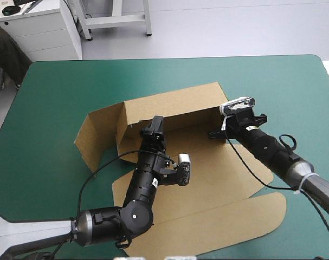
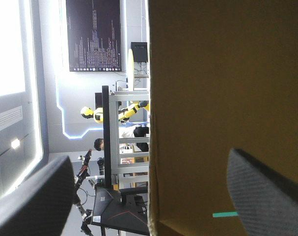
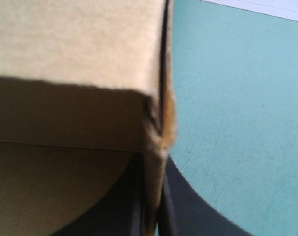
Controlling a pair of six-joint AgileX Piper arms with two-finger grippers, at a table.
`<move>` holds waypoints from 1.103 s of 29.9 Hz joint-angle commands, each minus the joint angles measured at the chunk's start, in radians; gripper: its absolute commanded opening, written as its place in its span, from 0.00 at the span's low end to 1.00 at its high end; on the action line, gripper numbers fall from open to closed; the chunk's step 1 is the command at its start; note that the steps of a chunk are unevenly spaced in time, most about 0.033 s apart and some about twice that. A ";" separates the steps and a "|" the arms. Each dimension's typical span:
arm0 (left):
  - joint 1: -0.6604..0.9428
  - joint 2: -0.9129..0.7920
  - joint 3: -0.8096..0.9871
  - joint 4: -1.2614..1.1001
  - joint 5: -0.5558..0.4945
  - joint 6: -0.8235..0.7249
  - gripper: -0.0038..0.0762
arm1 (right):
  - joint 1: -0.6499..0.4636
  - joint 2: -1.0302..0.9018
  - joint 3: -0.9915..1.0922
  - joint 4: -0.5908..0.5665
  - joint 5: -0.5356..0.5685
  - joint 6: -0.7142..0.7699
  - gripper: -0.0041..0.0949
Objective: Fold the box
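Mid-surface, high view: brown box, half raised. Back wall up, long axis roughly 9-to-3, tipped a little toward 2. Side flap at the 9 end up but splayed outward. Lid panel flat toward 6.

Left tool inside the tray, pointing to 12 at the back wall, nearer its 9 end. Spread wide in the left wrist view, holding nothing. Upright board edge dead ahead between the fingers; touching or apart, cannot tell.

Right tool at 3 of the left one, low at the 3 end of the back wall. Pressed all but together in the right wrist view, pinching a board edge at a corner of the box, bare surface just beside.

Key relation, as a judgement: splayed flap at about 9–10 of the left tool, so nearer that arm. Likely next: swinging that flap in toward the wall, with the 3-end corner pinned by the right tool.

Hidden or unclear:
- tray floor under the left arm
- right fingertips, covered by the wrist in the high view
- which panel exactly is pinched
- near lid edge, cut off at 6
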 commanded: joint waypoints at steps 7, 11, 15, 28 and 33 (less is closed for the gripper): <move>-0.027 -0.036 -0.024 0.083 0.082 0.037 0.66 | -0.015 0.054 -0.124 0.023 -0.106 -0.001 0.03; -0.023 -0.038 -0.035 0.002 0.006 0.148 0.07 | -0.015 0.056 -0.125 0.023 -0.106 -0.001 0.03; -0.009 -0.073 -0.132 -0.360 -0.207 0.353 0.06 | -0.015 0.056 -0.125 0.019 -0.105 -0.001 0.03; 0.664 -0.079 -0.729 -1.557 -0.145 1.006 0.06 | -0.015 0.056 -0.125 0.019 -0.074 -0.003 0.03; 1.080 -0.079 -0.787 -1.951 -0.137 1.006 0.06 | -0.015 0.056 -0.125 0.019 -0.058 -0.002 0.03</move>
